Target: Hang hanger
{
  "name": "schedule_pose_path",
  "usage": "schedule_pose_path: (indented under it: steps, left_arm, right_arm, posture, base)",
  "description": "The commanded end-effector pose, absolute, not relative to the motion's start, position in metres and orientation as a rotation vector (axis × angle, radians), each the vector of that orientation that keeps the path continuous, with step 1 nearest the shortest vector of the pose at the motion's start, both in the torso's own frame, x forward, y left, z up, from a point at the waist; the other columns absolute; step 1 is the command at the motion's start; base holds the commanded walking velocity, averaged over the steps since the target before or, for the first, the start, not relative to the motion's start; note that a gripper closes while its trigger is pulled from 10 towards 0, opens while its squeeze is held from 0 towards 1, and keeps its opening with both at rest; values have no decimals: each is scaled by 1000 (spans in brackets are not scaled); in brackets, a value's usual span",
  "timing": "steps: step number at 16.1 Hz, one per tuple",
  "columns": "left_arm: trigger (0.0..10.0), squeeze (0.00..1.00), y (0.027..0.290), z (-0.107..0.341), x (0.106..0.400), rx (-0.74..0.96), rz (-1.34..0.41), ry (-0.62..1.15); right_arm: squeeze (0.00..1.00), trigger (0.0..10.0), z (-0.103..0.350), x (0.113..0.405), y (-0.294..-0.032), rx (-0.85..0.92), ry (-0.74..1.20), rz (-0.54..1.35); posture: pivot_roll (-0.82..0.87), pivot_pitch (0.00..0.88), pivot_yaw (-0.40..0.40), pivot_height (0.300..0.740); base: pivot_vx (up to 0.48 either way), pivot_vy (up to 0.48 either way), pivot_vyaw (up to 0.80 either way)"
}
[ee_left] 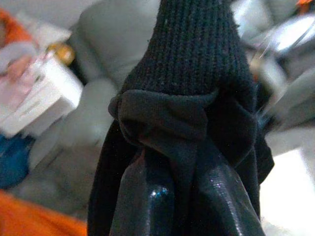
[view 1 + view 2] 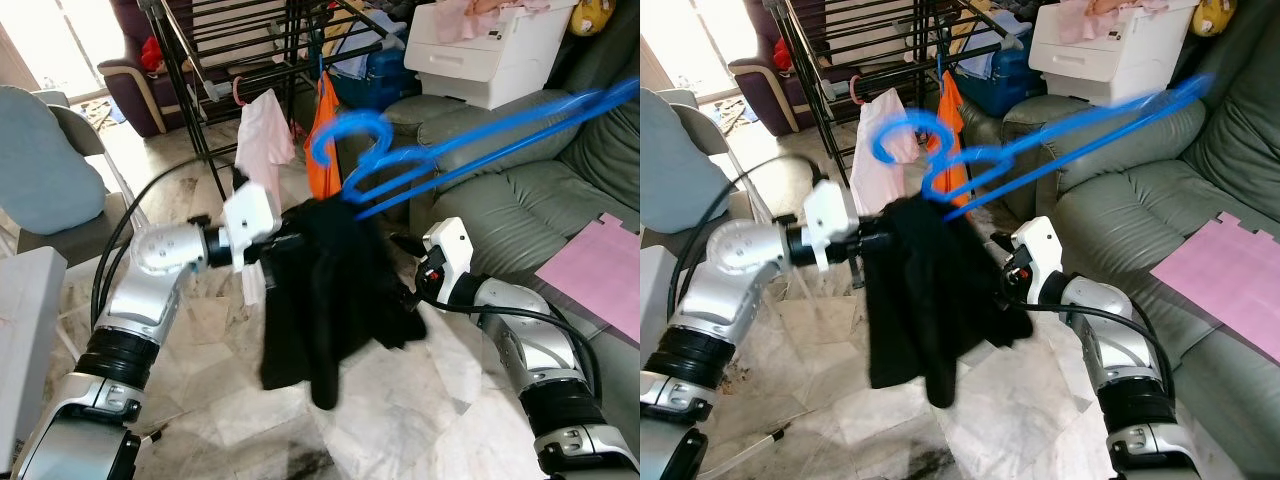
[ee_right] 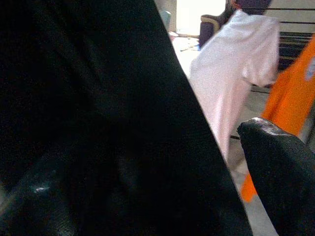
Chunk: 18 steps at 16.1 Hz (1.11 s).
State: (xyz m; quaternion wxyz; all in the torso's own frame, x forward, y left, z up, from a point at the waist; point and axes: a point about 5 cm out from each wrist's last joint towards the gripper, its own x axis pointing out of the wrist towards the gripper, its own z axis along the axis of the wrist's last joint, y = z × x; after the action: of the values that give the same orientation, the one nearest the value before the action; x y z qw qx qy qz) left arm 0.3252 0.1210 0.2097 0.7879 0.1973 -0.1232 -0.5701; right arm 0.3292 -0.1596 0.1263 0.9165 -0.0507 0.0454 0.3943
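A black garment (image 2: 320, 290) hangs between my two arms, above the marble floor. One blue hanger sticks out of its top, hook toward the rack and long arms slanting up to the right over the sofa. My left gripper (image 2: 275, 245) is shut on the garment's upper left edge; in the left wrist view the black fingers (image 1: 147, 196) pinch the knitted cloth (image 1: 197, 59). My right gripper (image 2: 405, 285) sits at the garment's right side, its white body in plain view. In the right wrist view one finger (image 3: 275, 167) stands apart from the black cloth (image 3: 98, 98).
A black drying rack (image 2: 250, 40) stands behind, with a pale pink shirt (image 2: 262, 135) and an orange garment (image 2: 322, 140) hanging on it. A grey-green sofa (image 2: 520, 190) at right carries a white printer (image 2: 490, 50) and a pink sheet (image 2: 600, 270). A grey chair (image 2: 40, 170) is at left.
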Motion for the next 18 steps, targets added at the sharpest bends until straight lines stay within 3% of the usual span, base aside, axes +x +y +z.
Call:
schedule_pose_path:
  steps: [1,5,10,11,12,13,15,18]
  left_arm:
    - [0,0,123,221,318,389,-1263,-300]
    - [0,0,124,236,318,329,-1228,-325]
    - [0,0,159,290,345,209,-889,-504]
    - [0,0,167,295,348,213,-850,-511]
    - [0,0,172,296,349,230,-827,-508]
    - [0,0,182,294,350,236,-792,-495]
    - [0,0,188,289,351,250,-776,-472]
    - [0,0,191,245,342,269,-910,-281]
  right_arm:
    - [0,10000,130,334,-159,-145,76,790]
    - [0,10000,113,335,-170,-198,180,709]
    - [0,10000,75,315,-188,-145,394,646]
    - [0,6039,69,311,-194,-142,432,639]
    - [0,1059,66,309,-200,-130,457,615]
    - [0,0,67,309,-214,-107,470,555]
    - [0,0,72,311,-227,-111,469,490]
    - [0,0,108,336,-261,-165,334,231]
  posture:
    - [-125,0,63,740]
    - [-128,0,59,740]
    - [-133,0,55,740]
    - [-133,0,54,740]
    - [-133,0,52,740]
    - [-133,0,52,740]
    - [-140,0,51,740]
    - [-150,0,53,740]
  base:
    - [0,0,0]
    - [0,0,0]
    - [0,0,0]
    - [0,0,0]
    - [0,0,0]
    - [0,0,0]
    - [0,0,0]
    - [0,0,0]
